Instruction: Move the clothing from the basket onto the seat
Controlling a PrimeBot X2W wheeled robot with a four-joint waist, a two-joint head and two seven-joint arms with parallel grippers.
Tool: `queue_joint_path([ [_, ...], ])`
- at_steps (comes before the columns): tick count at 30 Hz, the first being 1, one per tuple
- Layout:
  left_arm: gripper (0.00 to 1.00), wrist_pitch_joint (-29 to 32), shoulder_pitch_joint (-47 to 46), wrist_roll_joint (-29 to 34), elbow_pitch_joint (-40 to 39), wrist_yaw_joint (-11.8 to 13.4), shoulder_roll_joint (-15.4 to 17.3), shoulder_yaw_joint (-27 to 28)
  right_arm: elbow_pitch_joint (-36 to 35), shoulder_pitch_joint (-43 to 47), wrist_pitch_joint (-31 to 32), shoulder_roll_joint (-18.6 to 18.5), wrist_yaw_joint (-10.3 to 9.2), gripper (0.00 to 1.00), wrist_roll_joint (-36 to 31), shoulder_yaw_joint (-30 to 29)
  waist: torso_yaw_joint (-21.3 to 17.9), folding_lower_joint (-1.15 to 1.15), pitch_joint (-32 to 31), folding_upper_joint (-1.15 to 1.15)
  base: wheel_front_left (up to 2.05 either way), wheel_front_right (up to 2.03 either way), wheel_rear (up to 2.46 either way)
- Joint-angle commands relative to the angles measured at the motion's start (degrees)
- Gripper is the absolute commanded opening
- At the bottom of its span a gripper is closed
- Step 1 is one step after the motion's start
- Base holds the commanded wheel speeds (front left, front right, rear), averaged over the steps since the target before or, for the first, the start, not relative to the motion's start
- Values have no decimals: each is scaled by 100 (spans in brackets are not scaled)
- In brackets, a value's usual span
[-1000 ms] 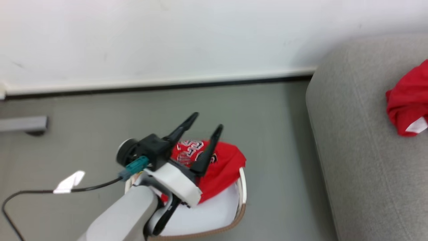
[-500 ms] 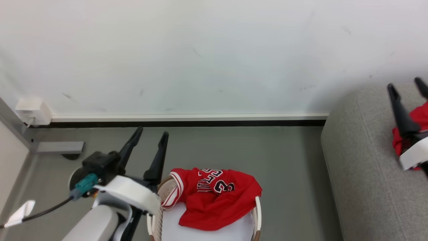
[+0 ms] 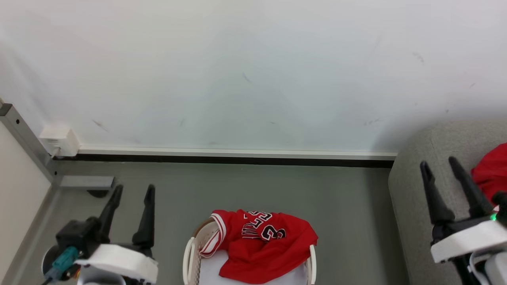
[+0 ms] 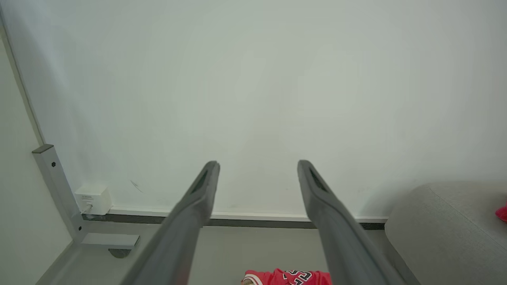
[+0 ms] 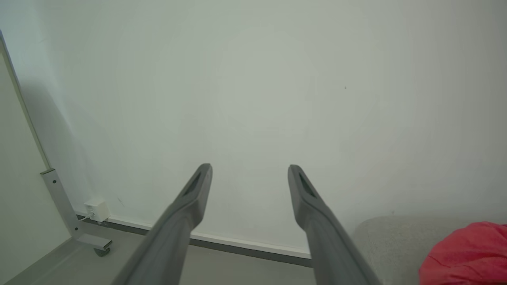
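Left gripper (image 3: 134, 189) at lower left, long dark fingers apart, nothing between; right gripper (image 3: 438, 163) at lower right, likewise apart and empty, seen against light grey fabric sofa (image 3: 410, 206); bright red number-23 jersey (image 3: 269, 249) heaped in oval white perforated plastic basket (image 3: 189, 253) on grey floor (image 3: 277, 190); second red garment (image 3: 489, 174) on sofa.

left jaws spread wide and empty, right jaws likewise

"23" on the red jersey (image 3: 266, 247)
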Motion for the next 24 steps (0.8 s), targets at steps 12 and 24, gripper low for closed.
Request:
queue_joint_path([
  [12, 100, -2, 681, 764, 111, -367, -727, 887, -496, 999, -41, 785, -13, 100, -1028, -567, -29, 1, 48, 0, 0, 0, 0],
  [24, 100, -3, 615, 1298, 334, -832, -1163, 1367, -548, 889, -42, 877, -13, 100, -1243, -627, -87, 1, 84, 0, 0, 0, 0],
])
